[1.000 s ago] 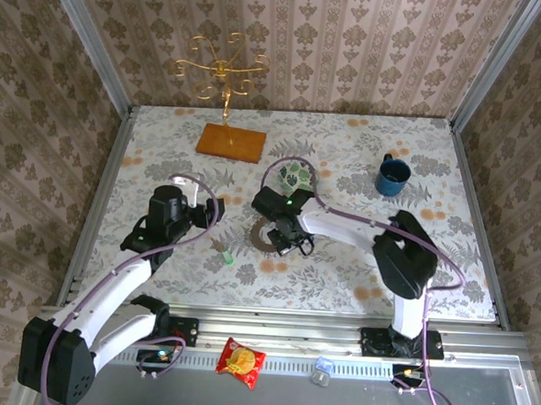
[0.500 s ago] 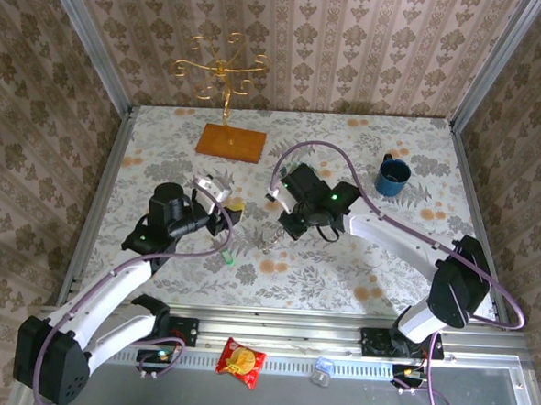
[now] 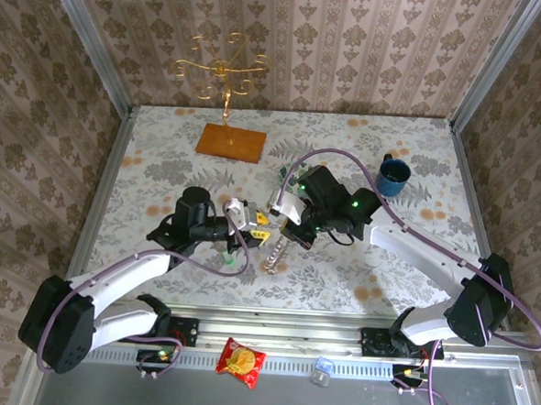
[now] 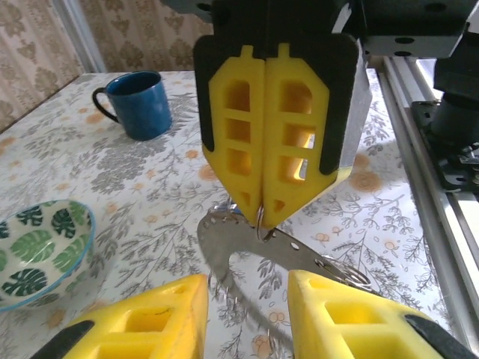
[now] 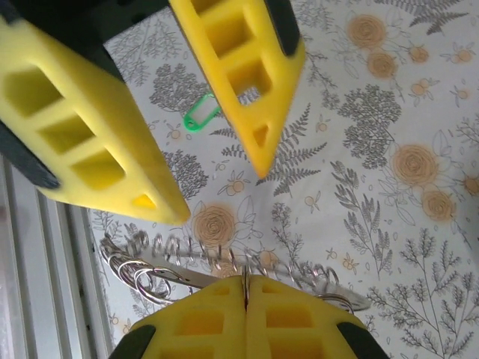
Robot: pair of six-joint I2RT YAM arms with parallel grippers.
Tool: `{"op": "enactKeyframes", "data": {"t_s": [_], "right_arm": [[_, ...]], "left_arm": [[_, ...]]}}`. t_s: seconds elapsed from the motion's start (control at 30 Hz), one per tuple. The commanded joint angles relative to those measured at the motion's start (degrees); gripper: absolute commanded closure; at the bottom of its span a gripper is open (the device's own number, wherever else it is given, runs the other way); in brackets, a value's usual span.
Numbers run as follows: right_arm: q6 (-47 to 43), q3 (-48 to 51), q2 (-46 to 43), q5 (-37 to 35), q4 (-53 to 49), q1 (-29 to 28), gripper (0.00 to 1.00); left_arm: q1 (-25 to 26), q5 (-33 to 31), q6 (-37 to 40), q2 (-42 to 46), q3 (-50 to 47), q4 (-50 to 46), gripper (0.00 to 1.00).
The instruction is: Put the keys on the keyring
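Two arms meet near the middle of the table (image 3: pixel 163 150). The right pincer (image 3: pixel 282 237) is clenched on the keyring (image 3: pixel 274 253), with its two yellow fingers pressed flat together on the ring's thin edge. The keyring is a flat grey ring with a wide hole, and it hangs under those fingers, tilted, with its shadow on the table below. Little wire loops (image 5: pixel 224 258) sit in a row along the ring. The left pincer (image 3: pixel 260 225) is just beside the ring and points at it. Its yellow fingers (image 4: pixel 337 314) stand apart, with nothing gripped between them. In the left wrist view the ring sits just past the gap between those fingers. The green key (image 5: pixel 200 114) lies flat on the table by itself, apart from the keyring and touched by no pincer. A bowl (image 4: pixel 45 250) with green leaves is on the table near the ring. A blue mug (image 3: pixel 392 177) stands farther back on the right. At the back are a brown board (image 3: pixel 231 142) and a gold stand (image 3: pixel 221 76).
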State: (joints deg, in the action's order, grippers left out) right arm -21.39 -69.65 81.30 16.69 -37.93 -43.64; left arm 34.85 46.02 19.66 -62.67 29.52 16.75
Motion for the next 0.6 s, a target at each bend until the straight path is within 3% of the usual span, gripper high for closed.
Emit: {"op": "enactKeyframes", "data": {"t_s": [0.0, 0.57], "right_arm": [[-3.0, -1.4, -0.2, 3.5, -1.6, 0.0, 1.00], [-4.9, -2.6, 2.3, 2.8, -1.0, -1.1, 1.00]], "left_arm": [[1.0, 4.0, 1.5, -1.6, -1.6, 5.7, 0.67], [2.8, 4.5, 1.8, -8.1, -2.6, 9.7, 0.73]]}}
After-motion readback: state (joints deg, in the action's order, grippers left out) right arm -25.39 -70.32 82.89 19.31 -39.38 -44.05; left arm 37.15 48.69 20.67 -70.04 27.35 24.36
